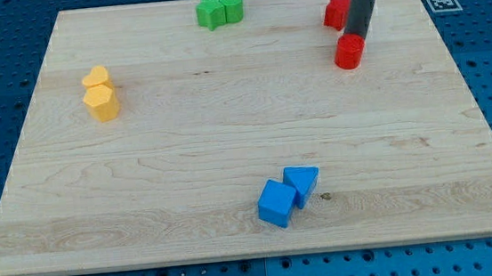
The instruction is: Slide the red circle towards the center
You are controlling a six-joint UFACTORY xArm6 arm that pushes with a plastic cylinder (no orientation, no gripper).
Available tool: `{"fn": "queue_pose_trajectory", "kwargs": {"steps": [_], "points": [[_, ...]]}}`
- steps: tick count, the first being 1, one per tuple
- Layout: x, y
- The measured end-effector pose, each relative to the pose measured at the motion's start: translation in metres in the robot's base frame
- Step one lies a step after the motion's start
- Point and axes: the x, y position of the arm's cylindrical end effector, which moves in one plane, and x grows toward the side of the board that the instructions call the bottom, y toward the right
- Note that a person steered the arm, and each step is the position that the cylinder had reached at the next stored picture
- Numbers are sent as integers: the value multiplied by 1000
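Observation:
The red circle (349, 51) lies near the view's top right of the wooden board (229, 148). My tip (355, 34) stands at the circle's upper edge, touching or almost touching it. The dark rod rises from there out of the view's top. A second red block (337, 11), its shape partly hidden by the rod, sits just above and left of the tip.
Two green blocks (220, 10) touch each other at the top centre. A yellow heart (95, 78) and a yellow hexagon (102, 103) sit together at the left. A blue cube (277, 203) and a blue triangle (303, 183) touch at the bottom centre.

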Motion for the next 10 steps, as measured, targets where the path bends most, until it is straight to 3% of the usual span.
{"fn": "queue_pose_trajectory", "kwargs": {"steps": [2,6,10], "points": [[17,-4],[94,12],[96,-22]]}}
